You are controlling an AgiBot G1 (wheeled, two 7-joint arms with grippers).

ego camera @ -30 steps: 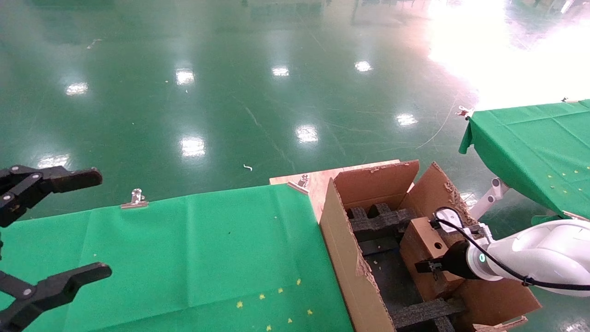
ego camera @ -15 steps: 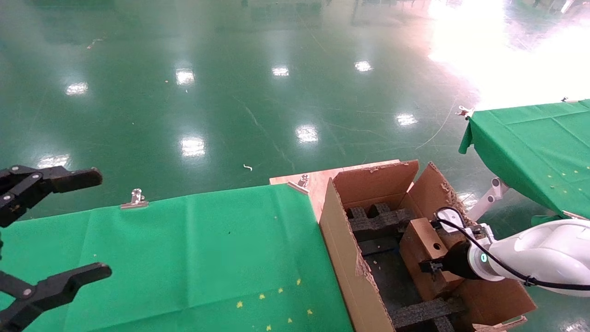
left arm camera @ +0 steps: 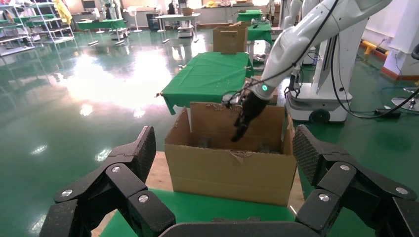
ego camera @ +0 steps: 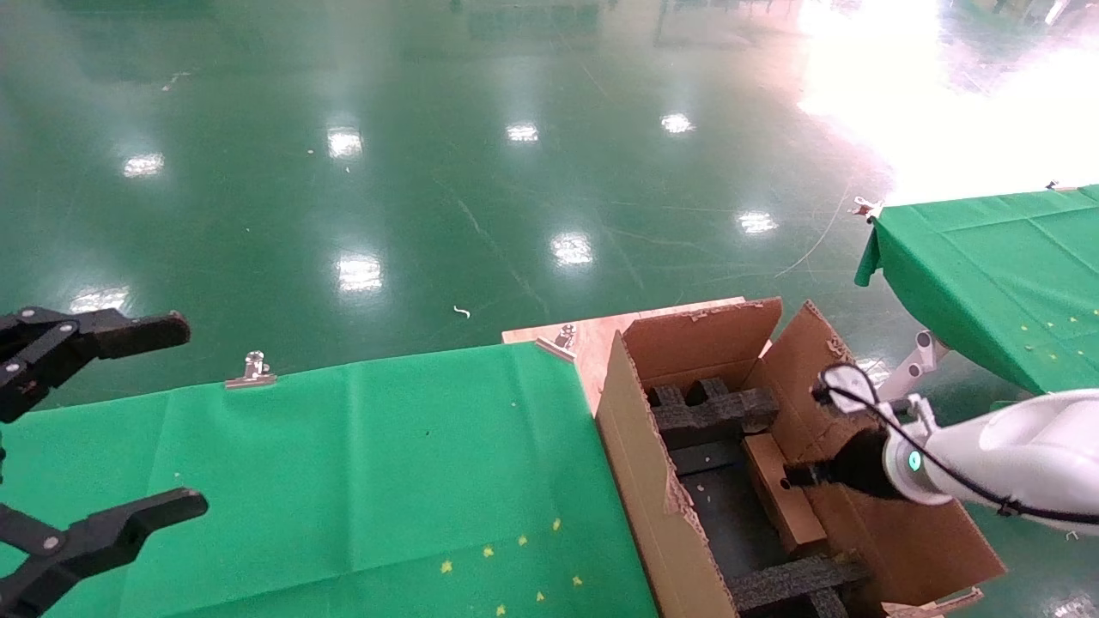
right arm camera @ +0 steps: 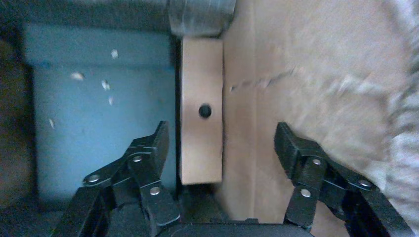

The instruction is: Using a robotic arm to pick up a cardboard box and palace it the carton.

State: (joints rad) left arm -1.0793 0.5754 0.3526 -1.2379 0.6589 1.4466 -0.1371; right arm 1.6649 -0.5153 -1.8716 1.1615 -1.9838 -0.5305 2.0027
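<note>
The cardboard box (ego camera: 786,508) stands on its long edge inside the carton (ego camera: 640,481), against the carton's right wall, its round-hole face up. It also shows in the right wrist view (right arm camera: 200,148). The white robotic arm (ego camera: 1013,446) reaches in from the right. Its right gripper (ego camera: 794,475) is open just above the box; in the right wrist view (right arm camera: 222,136) the jaws stand wide, clear of the box. My left gripper (ego camera: 182,415) is open and empty at the far left, facing the carton (left arm camera: 232,168) in the left wrist view (left arm camera: 225,143).
Black foam inserts (ego camera: 708,408) cross the carton's far end, another (ego camera: 790,584) the near end. The carton's torn flaps stand up. The green-clothed table (ego camera: 343,472) lies left of it, with a metal clip (ego camera: 251,369). A second green table (ego camera: 996,266) is at right.
The small box has dropped from the right gripper's hold down into the carton beside the right wall. The right gripper has opened and drawn back slightly right and up. The left arm has not moved.
</note>
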